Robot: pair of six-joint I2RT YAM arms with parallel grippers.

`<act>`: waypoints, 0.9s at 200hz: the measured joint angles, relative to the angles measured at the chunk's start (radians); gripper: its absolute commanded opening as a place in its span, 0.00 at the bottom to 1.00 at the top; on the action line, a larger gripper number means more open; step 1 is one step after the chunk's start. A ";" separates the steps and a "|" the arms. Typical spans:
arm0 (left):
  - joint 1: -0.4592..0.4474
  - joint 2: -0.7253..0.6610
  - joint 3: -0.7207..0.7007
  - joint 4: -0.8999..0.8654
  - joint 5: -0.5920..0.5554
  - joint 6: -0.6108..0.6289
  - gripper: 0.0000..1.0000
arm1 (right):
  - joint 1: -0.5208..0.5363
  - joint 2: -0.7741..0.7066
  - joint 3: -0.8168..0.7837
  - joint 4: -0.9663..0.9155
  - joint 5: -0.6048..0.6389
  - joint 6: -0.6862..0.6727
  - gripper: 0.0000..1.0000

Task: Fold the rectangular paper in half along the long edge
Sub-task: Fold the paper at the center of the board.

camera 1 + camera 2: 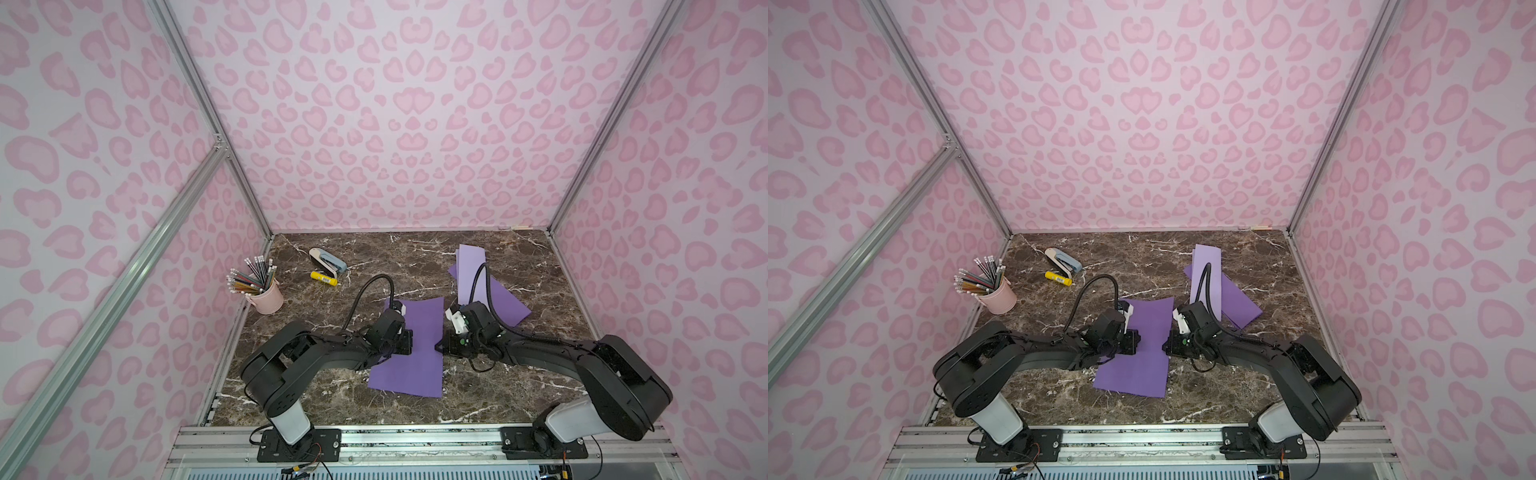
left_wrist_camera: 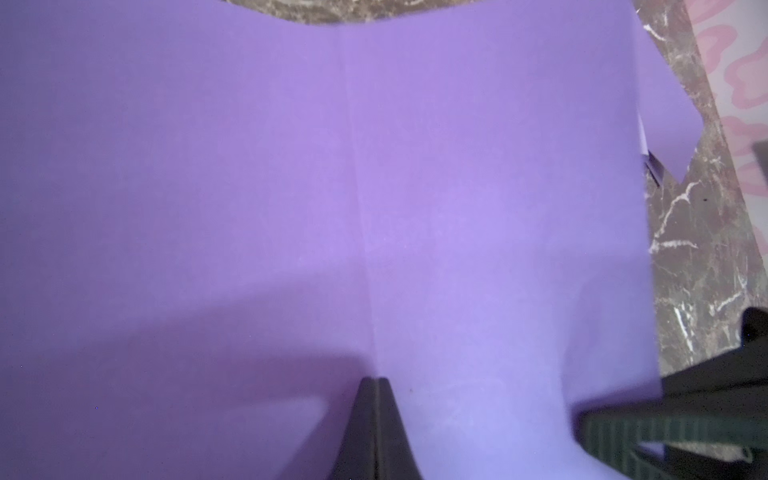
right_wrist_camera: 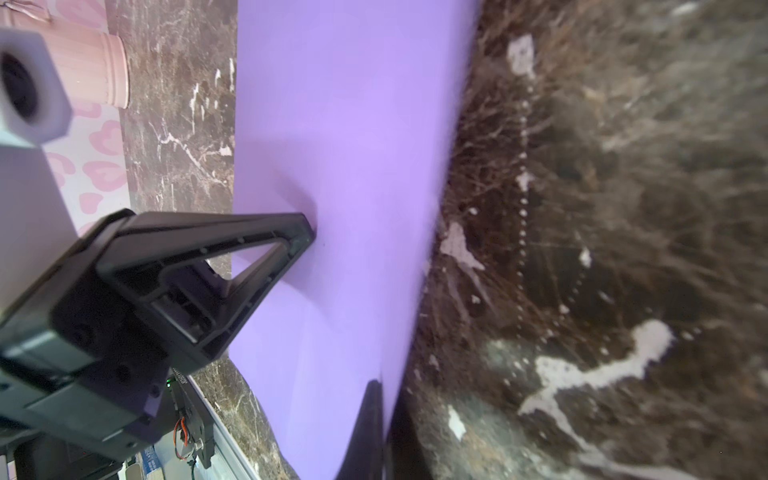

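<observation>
the purple paper is laid on the marble table, at the front middle, between the two arms. the left gripper is seen closed, its tip pressed onto the sheet. the right gripper is clamped, seemingly on the paper's right edge.

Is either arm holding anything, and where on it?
Right gripper pinches the purple paper midway along its long edge; left gripper only presses it.
</observation>
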 measured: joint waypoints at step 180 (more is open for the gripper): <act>0.000 -0.270 -0.068 -0.253 -0.125 0.033 0.04 | -0.142 0.134 0.232 -0.345 -0.018 -0.301 0.00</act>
